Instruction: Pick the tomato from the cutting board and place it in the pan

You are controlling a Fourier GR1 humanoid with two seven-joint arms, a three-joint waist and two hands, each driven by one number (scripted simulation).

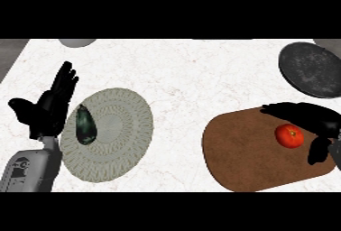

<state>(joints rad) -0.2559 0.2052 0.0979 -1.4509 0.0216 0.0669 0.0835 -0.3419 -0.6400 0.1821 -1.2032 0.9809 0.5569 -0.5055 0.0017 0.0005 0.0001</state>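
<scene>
A red tomato (290, 135) lies on the brown cutting board (253, 155) at the right. My right hand (313, 118) comes in from the right edge and arches over the tomato, its fingers just beyond it and its thumb (318, 151) on the near side, spread apart and not closed on the fruit. The dark round pan (310, 69) sits at the far right, beyond the board. My left hand (48, 106) rests open at the left, fingers pointing up.
A pale woven round mat (117, 135) lies left of centre with a dark green elongated vegetable (85, 126) on its left part. A grey rounded object (77, 42) shows at the counter's far edge.
</scene>
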